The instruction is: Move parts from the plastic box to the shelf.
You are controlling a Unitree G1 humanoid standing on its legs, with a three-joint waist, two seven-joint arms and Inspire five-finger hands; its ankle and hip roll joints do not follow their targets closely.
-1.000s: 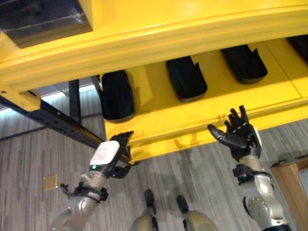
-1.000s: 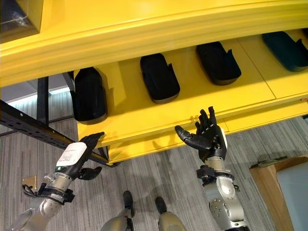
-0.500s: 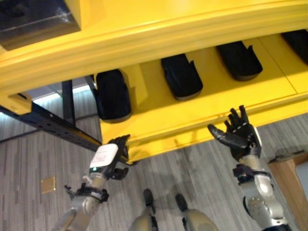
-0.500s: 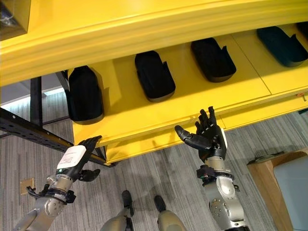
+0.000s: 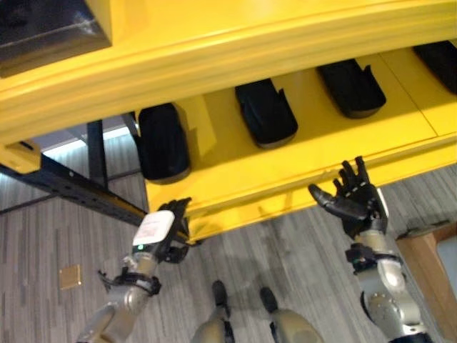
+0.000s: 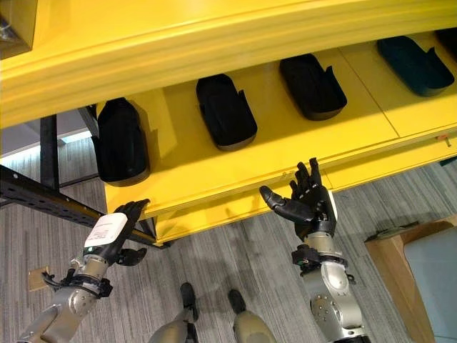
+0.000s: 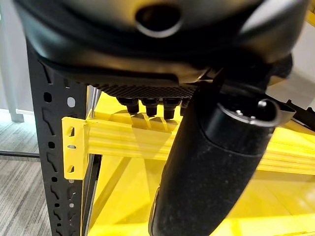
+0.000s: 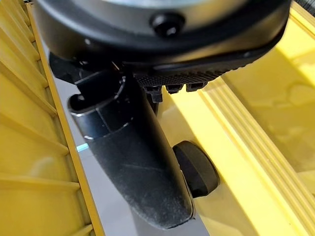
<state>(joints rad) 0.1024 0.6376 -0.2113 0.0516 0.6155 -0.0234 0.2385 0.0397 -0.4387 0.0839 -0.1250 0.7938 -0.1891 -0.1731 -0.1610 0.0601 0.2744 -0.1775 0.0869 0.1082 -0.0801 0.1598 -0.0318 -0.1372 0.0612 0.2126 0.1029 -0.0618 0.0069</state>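
Observation:
Several black moulded parts [image 5: 265, 113] lie in a row on the yellow shelf [image 5: 250, 179], one of them at its left end [image 5: 163, 143]. My left hand [image 5: 161, 232] is just below the shelf's front left corner, open and empty, its fingers [image 7: 147, 105] near the yellow front beam [image 7: 123, 142]. My right hand [image 5: 355, 200] is raised before the shelf's front edge, palm turned inward, fingers spread, holding nothing. In the right wrist view its thumb [image 8: 138, 162] stands out, with one black part [image 8: 197, 169] on the shelf beyond it.
A second yellow shelf level [image 5: 214, 57] overhangs above, with a dark box [image 5: 43, 28] at its upper left. A black perforated rack beam [image 5: 71, 189] runs left of the shelf. A wooden-framed stand [image 6: 428, 279] is at the lower right. Grey floor lies below.
The whole picture has shifted a little, so the camera moved. Both hands stay open and empty at about the same places by the shelf's front edge.

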